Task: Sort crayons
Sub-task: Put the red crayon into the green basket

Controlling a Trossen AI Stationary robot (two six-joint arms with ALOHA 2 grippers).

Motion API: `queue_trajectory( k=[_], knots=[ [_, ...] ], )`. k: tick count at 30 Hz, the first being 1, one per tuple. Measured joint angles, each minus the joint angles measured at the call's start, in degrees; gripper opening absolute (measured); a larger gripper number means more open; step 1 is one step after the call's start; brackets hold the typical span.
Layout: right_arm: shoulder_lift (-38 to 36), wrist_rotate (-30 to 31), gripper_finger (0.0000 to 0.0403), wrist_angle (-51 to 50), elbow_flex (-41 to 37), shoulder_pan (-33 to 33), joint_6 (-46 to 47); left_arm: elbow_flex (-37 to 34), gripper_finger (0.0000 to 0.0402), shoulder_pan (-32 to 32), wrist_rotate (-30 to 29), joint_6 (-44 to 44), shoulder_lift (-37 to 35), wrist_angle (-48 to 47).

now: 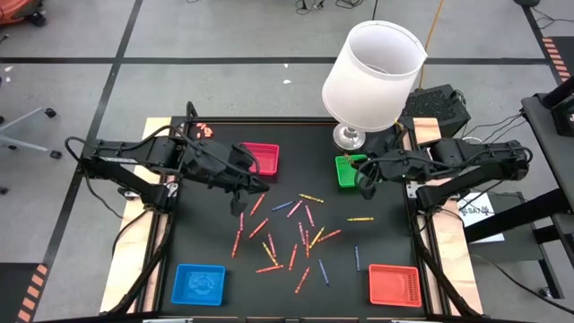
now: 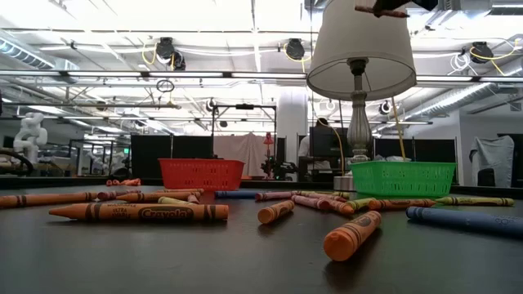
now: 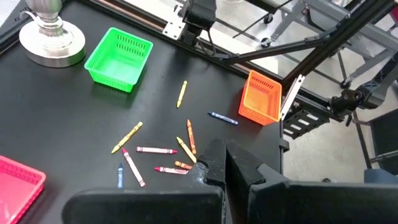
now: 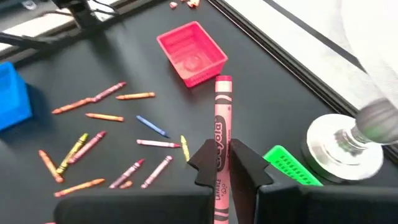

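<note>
gripping a pink crayon (image 4: 221, 134), right gripper (image 4: 222, 163) sits by green tray (image 1: 348, 170); left gripper (image 3: 219, 163) clenched, empty, over crayons (image 1: 291, 235).

The high view looks straight down on the whole worktop (image 1: 224, 242) and both arms. The low view sits at worktop height, very near the closest crayons (image 2: 139, 212), facing level into the room. Each wrist view looks obliquely down past its own fingers. All four share the green tray (image 1: 348, 170) and the lamp (image 1: 372, 76) at the far edge.
</note>
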Motion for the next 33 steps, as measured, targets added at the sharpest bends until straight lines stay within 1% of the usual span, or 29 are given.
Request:
queue_trajectory(
  k=[5, 7, 12, 17, 26, 29, 33],
  knots=[
    [0.44, -0.34, 0.001, -3.47, 0.0, -1.87, -2.21, 0.0, 0.0, 0.0, -0.02, 0.06, -0.02, 0.26],
    [0.74, -1.66, 0.001, -4.79, 0.0, -2.88, -3.0, 0.0, 0.0, 0.0, -0.02, 0.04, -0.02, 0.09],
    [1.08, -3.36, 0.001, -4.94, -0.97, -5.77, -6.49, 0.0, 0.0, 0.0, -0.02, 0.02, -0.02, 0.11],
    [1.15, -7.38, 0.0011, -4.34, -5.69, -8.51, -8.36, 0.0, 0.0, 0.0, -0.02, 0.02, -0.02, 0.11],
    [1.15, -13.72, 0.0011, 5.09, -16.53, -12.75, -10.31, 0.0, 0.0, 0.17, -0.02, 0.07, -0.02, 0.02],
    [1.15, -13.76, 0.0011, 6.77, -19.39, -14.56, -10.53, 0.0, 0.0, 0.55, -0.04, 0.09, -0.02, 0.0],
    [1.15, -13.71, 0.0011, 7.88, -22.81, -17.23, -14.59, 0.0, 0.0, 0.59, -0.39, 0.11, -0.02, -0.02]
  ],
)
